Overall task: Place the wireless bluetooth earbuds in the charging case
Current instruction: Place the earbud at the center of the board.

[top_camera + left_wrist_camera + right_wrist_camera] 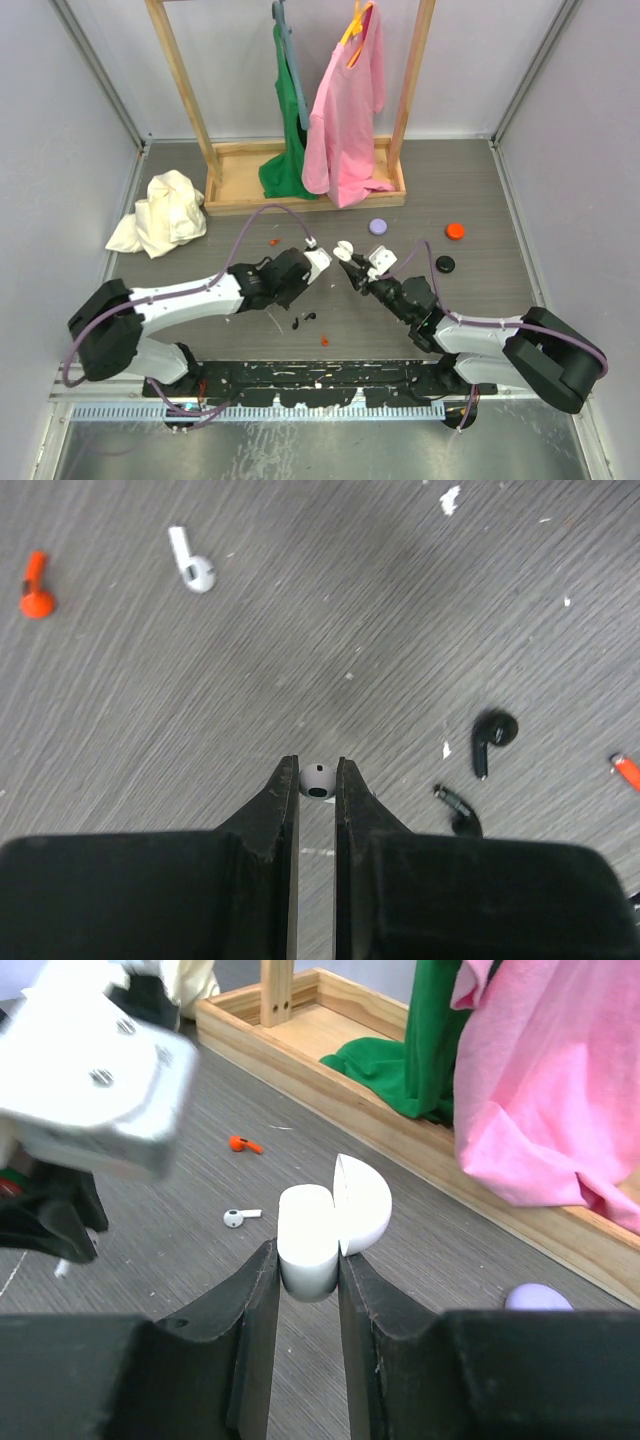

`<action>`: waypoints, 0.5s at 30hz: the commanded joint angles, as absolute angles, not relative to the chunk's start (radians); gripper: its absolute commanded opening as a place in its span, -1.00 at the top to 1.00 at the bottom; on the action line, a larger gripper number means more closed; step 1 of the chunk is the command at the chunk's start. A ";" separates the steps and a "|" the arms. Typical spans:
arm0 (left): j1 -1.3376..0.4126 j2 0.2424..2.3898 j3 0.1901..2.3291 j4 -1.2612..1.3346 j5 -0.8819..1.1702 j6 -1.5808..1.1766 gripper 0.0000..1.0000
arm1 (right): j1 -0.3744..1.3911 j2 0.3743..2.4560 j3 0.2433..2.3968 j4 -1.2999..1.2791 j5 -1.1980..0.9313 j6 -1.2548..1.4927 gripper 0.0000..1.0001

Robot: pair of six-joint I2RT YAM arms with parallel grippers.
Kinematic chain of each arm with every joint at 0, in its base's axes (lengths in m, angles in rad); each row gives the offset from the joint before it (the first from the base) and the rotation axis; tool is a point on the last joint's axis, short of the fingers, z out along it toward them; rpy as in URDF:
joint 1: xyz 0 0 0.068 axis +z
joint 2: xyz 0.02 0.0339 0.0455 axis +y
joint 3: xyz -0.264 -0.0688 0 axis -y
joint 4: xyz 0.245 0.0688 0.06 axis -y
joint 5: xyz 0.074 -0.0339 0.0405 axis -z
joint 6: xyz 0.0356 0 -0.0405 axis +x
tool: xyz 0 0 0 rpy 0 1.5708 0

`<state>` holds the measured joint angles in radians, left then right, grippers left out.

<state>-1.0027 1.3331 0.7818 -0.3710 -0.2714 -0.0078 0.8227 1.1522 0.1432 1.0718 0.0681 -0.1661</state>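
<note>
Above the grey bench (300, 630), left claw (318, 772) pinches a white earbud (318, 781) while right claw (308, 1265) clamps the open charging case (305, 1222), presented to receive it.

You are looking at a wooden rack (240, 206) standing along the far edge of the table (480, 190), its tray-like base lying flat and its two posts rising out of frame. A green garment (290, 150) and a pink shirt (345, 120) are hanging from it side by side, their hems pooling in the base. A crumpled cream cloth (165, 212) is lying near the far left corner, just beside the rack's left end. Toward the right, three small round pieces, possibly caps, are sitting apart: a lilac one (378, 226) nearest the rack, an orange one (455, 231) to its right, and a black one (445, 264) just nearer than that.
</note>
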 commanded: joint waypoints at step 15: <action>-0.945 1.637 0.969 -0.389 -0.102 0.056 0.58 | 0.821 1.120 0.122 1.191 0.167 -0.183 0.98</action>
